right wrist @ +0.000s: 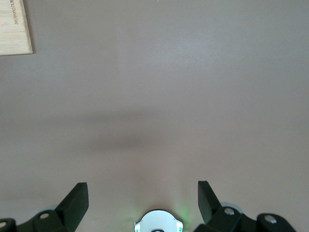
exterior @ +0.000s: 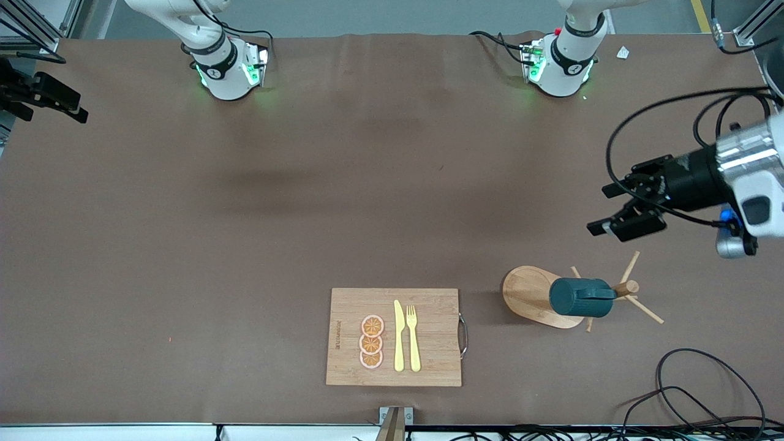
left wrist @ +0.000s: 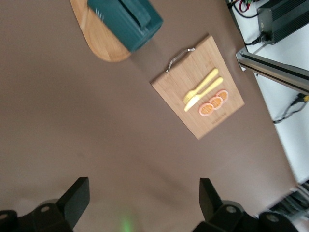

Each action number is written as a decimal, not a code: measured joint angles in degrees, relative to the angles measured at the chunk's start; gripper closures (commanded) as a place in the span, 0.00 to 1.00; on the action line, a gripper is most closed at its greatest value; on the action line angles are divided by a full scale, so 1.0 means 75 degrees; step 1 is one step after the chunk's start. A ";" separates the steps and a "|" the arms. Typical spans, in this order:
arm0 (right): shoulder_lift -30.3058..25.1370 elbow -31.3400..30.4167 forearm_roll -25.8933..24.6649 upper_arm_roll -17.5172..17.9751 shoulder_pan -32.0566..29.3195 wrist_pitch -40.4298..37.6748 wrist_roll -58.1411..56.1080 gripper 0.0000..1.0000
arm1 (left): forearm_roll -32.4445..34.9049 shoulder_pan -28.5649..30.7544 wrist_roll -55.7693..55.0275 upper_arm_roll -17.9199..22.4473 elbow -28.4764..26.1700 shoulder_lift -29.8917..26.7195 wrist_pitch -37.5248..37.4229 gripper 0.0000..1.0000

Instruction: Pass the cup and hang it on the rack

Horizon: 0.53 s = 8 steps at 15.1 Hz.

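You have the cup (exterior: 580, 298) hanging on the rack (exterior: 535, 293), its dark green body lying sideways over the oval wooden base with its closed bottom toward the cutting board (exterior: 394, 337). The handle shows as a ridge along the top of the cup. The rack's thin pegs stick out past the cup toward the left arm's end of the table. From the left wrist view you can see the same cup (left wrist: 126, 19) over the curved edge of the rack base (left wrist: 99, 36), and nothing is holding it.

Your left gripper (exterior: 625, 208) is up in the air over bare table (exterior: 245, 233) above the rack, clear of the cup and of the pegs. Its jaws are spread wide and hold nothing; in its own wrist view (left wrist: 140, 203) the two dark fingers stand well apart with only brown table between them.

Your right gripper (exterior: 46, 98) waits at the right arm's end of the table, well apart from the rack. Its jaws are spread wide too, with nothing between them in its wrist view (right wrist: 142, 203).

Beside the rack, toward the right arm's end, lies the cutting board with its metal handle facing the rack. On it sit three orange slices (exterior: 372, 342), a yellow knife (exterior: 399, 335) and a yellow fork (exterior: 413, 338) side by side.
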 measured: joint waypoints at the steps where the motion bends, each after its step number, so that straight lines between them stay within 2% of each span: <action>1: 0.0000 0.0000 0.0000 0.0000 0.0000 0.0000 0.0000 0.00 | 0.0591 -0.0065 0.0473 -0.0097 -0.0004 -0.0073 0.0017 0.00; 4: 0.0000 0.0000 0.0000 0.0000 0.0000 -0.0001 -0.0001 0.00 | 0.1989 -0.0061 0.2102 -0.0139 -0.0009 -0.0252 0.0029 0.00; 6: 0.0000 0.0000 0.0000 -0.0001 0.0000 -0.0003 -0.0001 0.00 | 0.2450 -0.0041 0.2880 -0.0073 -0.0015 -0.0457 -0.0056 0.00; 8: 0.0000 0.0000 0.0000 -0.0001 0.0000 -0.0003 -0.0002 0.00 | 0.2971 -0.0373 0.3776 0.0383 -0.0089 -0.0752 -0.0213 0.00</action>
